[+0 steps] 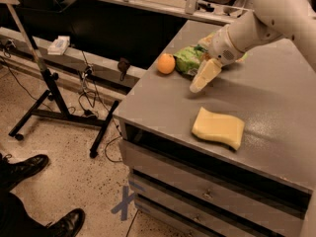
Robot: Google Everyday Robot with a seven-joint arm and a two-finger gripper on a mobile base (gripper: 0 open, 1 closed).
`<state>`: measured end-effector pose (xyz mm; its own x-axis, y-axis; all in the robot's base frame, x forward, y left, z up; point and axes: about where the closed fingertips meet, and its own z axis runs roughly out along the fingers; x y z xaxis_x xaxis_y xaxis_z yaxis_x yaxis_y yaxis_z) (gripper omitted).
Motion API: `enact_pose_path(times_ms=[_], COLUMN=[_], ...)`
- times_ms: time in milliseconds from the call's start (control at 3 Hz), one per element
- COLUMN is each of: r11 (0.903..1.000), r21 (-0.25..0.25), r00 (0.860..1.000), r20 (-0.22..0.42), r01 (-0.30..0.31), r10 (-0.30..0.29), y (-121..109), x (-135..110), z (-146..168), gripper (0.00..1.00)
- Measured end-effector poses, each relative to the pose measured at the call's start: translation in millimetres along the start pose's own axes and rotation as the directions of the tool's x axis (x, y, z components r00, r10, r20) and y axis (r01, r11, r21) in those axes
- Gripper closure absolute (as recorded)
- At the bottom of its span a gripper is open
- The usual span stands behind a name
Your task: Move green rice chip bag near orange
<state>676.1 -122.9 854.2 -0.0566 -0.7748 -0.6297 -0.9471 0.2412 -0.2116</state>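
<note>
Gripper (200, 82): at the end of the white arm (256, 23), just above the table top, right of the orange (166, 63) and a little nearer the front; tip aimed down and toward the front left.
Gripper opening: fully open.
Gripper and bag: fingers astride the bag, one on its front side, one on its back side.
Green rice chip bag (188, 58): lying on the table just right of the orange; touching or not, cannot tell.
Bag axis: long axis running rightward away from the orange; crinkled near end pointing at the orange, far end hidden behind the arm.
Yellow sponge (218, 128): flat on the table, well apart from the orange, to its right and nearer the front edge.
Table (281, 93): grey, with drawers below; orange near its left edge.
Floor: black stand (49, 83) and black shoes (24, 166), left of the orange and below it.
</note>
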Motion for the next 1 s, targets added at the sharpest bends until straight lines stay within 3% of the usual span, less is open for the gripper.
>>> enact_pose_path(times_ms=[667,1000], r11=[0.9951,0.9877], r21=[0.091,0.137], r00=[0.999,0.995], r20=[0.022,0.07], r01=[-0.039,-0.077], r10=[0.037,0.068], y=[-33,-50], x=[15,36], z=[-45,-91], gripper=[0.0,0.0])
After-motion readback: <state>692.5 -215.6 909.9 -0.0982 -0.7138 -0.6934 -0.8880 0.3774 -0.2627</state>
